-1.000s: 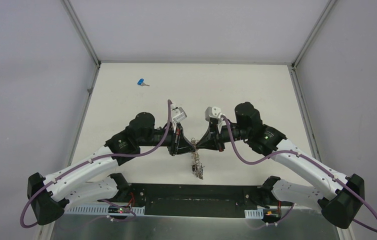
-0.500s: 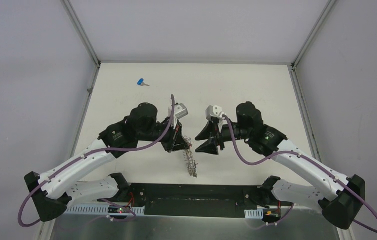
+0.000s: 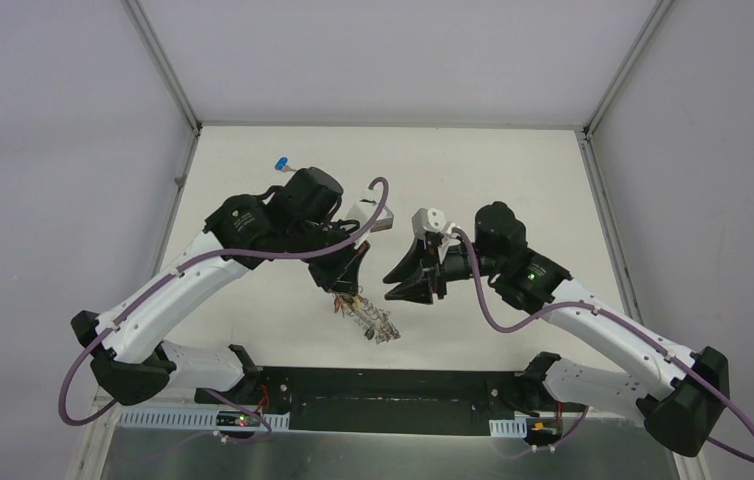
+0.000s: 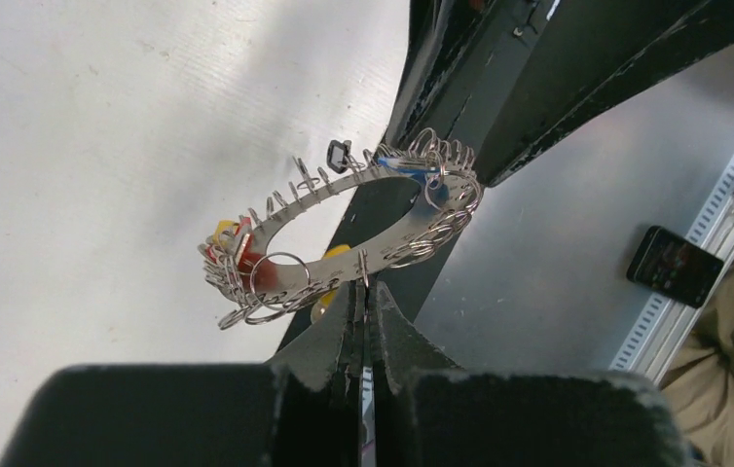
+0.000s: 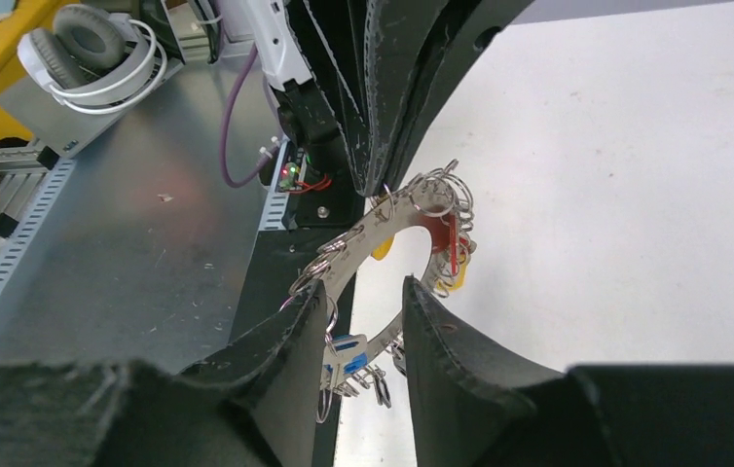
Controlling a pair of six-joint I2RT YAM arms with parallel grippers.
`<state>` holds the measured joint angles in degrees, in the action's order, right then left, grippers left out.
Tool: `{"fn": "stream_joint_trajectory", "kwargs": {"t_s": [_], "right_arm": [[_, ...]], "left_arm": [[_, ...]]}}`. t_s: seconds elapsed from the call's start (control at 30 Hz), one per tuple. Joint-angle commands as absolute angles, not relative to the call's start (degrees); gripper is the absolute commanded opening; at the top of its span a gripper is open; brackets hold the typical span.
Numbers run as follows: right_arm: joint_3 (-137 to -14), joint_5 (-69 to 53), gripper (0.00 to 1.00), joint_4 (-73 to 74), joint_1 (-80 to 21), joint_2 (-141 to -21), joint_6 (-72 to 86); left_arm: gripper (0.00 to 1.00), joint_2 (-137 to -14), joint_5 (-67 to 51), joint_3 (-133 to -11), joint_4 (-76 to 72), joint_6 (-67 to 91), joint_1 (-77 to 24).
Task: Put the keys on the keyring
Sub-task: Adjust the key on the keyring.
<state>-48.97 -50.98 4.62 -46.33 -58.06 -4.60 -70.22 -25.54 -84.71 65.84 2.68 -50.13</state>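
The keyring (image 4: 412, 233) is a flat band of stiff metal. It looks light, but it is smooth, and the many small rings (image 4: 246, 306) and keys along its rim hang loose and will swing when it is moved. To my judgement the best place to hold it is a bare part of the band between two small rings, edge-on, so it cannot turn.

The left claw (image 4: 363, 290) does this: its jaws are pressed together on the rim and carry the keyring (image 3: 365, 315) in the air, above the middle of the table's (image 3: 513, 180) near edge.

The right claw (image 5: 365, 292) has its jaws partly open and holds nothing. The keyring (image 5: 373, 229) is just in front of them; whether they touch it I cannot tell.

One blue key (image 3: 281, 162) lies near the far left corner. It is tiny and flat, so its plastic head is probably the easiest part to pinch.
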Motion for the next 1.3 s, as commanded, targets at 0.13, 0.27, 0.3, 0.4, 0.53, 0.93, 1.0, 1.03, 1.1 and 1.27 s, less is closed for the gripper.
{"fn": "stream_joint_trajectory", "kwargs": {"t_s": [0.13, 0.27, 0.3, 0.4, 0.53, 0.93, 1.0, 1.03, 1.1, 1.27], "right_arm": [[-47.7, -50.7, 0.38, -11.7, -50.2, -63.2, 3.4], [-45.6, -47.3, 0.39, -20.3, -51.1, -65.1, 7.8], [-45.0, -46.3, 0.39, -22.0, -51.1, -65.3, 8.5], [-44.5, -44.8, 0.36, -24.9, -51.5, -66.0, 9.2], [-44.8, -44.4, 0.35, -25.7, -52.1, -67.2, 9.3], [-37.7, -40.0, 0.38, -31.7, -52.1, -60.4, 9.1], [-37.7, -42.0, 0.33, -32.3, -52.1, -60.0, 9.3], [-37.7, -42.6, 0.31, -32.7, -52.0, -59.9, 9.6], [-37.8, -43.1, 0.31, -33.5, -52.1, -60.2, 10.0], [-38.9, -44.3, 0.31, -36.8, -52.1, -62.1, 12.6]], "left_arm": [[0.0, -77.2, -24.5, -98.3, 81.0, -3.5, -49.7], [0.0, -78.6, -25.6, -99.8, 81.2, -4.2, -50.0], [0.0, -78.6, -25.7, -100.0, 81.0, -4.4, -50.0], [0.0, -78.4, -26.0, -99.8, 79.8, -4.4, -50.0], [0.0, -77.5, -26.4, -99.1, 77.6, -4.6, -50.0], [0.0, -64.2, -24.8, -86.2, 62.9, -8.5, -50.0], [0.0, -63.4, -25.5, -85.9, 62.8, -10.0, -50.1], [0.0, -63.1, -25.9, -85.9, 62.8, -10.6, -50.1], [0.0, -62.9, -26.4, -85.9, 62.8, -11.4, -50.0], [0.0, -63.3, -27.4, -86.3, 62.8, -12.1, -50.0]]}}
